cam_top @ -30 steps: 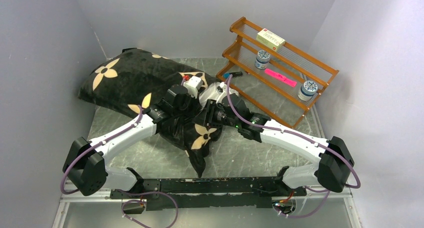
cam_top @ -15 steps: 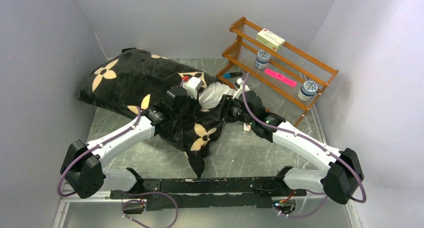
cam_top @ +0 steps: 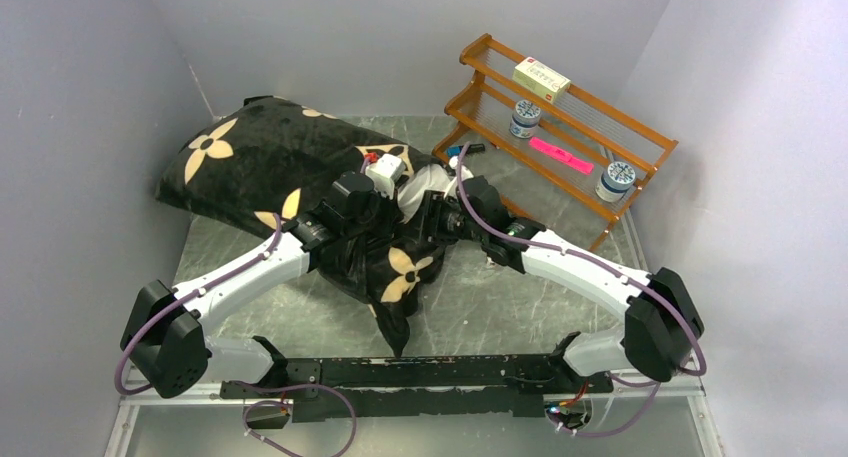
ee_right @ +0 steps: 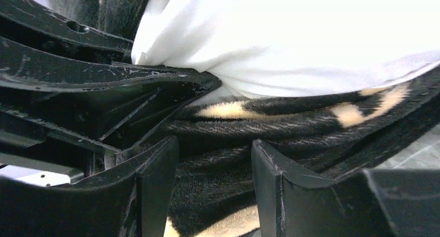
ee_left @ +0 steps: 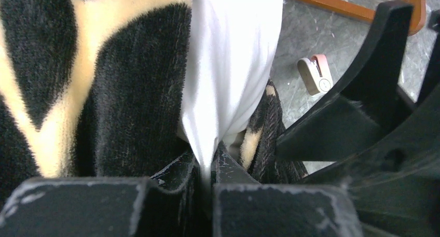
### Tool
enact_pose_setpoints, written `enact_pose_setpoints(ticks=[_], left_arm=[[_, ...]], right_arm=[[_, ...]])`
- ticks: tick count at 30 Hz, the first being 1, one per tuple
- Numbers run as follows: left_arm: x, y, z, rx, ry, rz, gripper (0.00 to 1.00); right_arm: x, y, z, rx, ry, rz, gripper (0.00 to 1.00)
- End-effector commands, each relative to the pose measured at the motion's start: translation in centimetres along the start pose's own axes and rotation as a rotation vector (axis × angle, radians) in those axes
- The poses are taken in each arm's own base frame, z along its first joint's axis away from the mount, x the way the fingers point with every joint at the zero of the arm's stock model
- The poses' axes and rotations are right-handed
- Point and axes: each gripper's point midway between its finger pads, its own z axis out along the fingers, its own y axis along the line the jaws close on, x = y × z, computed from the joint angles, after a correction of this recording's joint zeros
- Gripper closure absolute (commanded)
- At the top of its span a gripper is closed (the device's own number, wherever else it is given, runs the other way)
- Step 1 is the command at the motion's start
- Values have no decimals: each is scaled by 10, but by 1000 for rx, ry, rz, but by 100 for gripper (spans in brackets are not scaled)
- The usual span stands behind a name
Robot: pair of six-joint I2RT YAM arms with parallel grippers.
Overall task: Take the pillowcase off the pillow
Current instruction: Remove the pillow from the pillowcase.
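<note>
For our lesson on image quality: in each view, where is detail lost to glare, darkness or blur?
Top external: evenly lit and sharp, though folds of the black pillowcase merge into darkness. Left wrist: the white pillow is blown out; the near fingers look soft. Right wrist: the pillow glares white too.

Pillowcase [cam_top: 260, 152]: plush matt pile. Pillow [ee_right: 311, 35]: smooth white cloth. Rack [cam_top: 642, 192]: glossy varnished wood. Tabletop [cam_top: 480, 307]: dull, marbled grey.

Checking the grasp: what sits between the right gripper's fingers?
Right wrist view: pillowcase fabric lies between the fingers of the right gripper; the pillow lies beyond.
</note>
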Motion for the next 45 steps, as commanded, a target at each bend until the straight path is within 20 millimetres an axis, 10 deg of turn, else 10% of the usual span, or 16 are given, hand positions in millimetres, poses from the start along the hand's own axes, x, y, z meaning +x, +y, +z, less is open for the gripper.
enact_pose_setpoints(ticks=[1, 13, 23, 45], left_arm=[[-31, -12, -5, 55, -102, 32, 95], [-31, -10, -6, 44, -103, 39, 95], [-34, -5, -9, 10, -115, 38, 95], [-51, 33, -28, -200, -179, 79, 95]], right_arm=[[-14, 38, 4, -112, -22, 15, 44], [19, 36, 6, -55, 103, 5, 45], [74, -4, -14, 38, 257, -50, 100], [153, -93, -68, 251, 355, 21, 100]])
